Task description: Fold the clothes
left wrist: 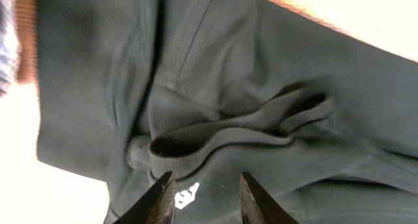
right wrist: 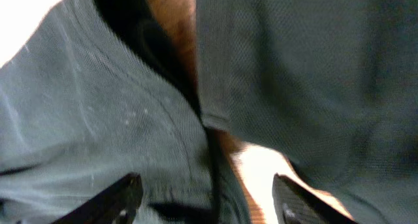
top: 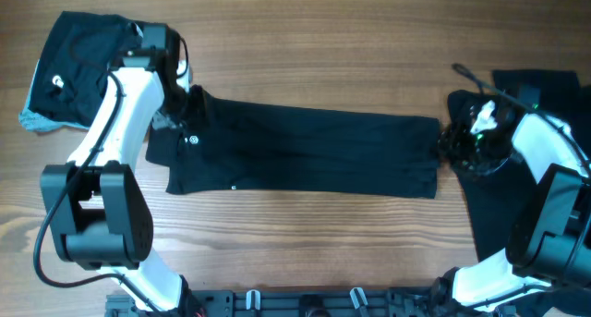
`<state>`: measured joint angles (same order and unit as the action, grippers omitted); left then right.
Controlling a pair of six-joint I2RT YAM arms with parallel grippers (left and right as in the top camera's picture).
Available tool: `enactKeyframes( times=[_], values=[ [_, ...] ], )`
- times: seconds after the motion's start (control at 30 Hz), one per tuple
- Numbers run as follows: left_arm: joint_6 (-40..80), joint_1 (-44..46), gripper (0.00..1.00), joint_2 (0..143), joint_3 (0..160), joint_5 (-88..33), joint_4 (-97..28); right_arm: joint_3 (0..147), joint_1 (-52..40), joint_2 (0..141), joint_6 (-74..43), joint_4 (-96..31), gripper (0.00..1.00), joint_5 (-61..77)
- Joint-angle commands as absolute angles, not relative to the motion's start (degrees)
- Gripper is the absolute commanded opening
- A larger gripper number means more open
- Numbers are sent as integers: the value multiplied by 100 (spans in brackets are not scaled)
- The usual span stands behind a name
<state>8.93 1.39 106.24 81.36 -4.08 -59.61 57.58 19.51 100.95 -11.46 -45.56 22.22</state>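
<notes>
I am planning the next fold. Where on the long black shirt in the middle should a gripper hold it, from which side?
Probably its right-hand short edge, approached from the right by the right gripper: the black shirt lies flat as a long band, this end free.

Shirt [top: 305,155] lies between left pile [top: 78,63] and right garment [top: 482,211]

Matt black knit cloth shirt [top: 305,155], smooth grained wood table [top: 323,40]
</notes>
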Motion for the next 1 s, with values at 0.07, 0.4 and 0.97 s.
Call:
enactKeyframes(
  times=[0.07,0.4,0.97],
  values=[
    [2040,119,22,10547,6984,628,-5078,4932,1931,10106,-982,-3820,69,3100],
    [2447,-663,19,10554,6893,1291,-4772,4862,1883,10103,-773,-3699,70,2613],
    [2270,-694,16,10016,7002,836,-4737,5188,1507,9273,-1772,-4082,4,1540]
  ],
)
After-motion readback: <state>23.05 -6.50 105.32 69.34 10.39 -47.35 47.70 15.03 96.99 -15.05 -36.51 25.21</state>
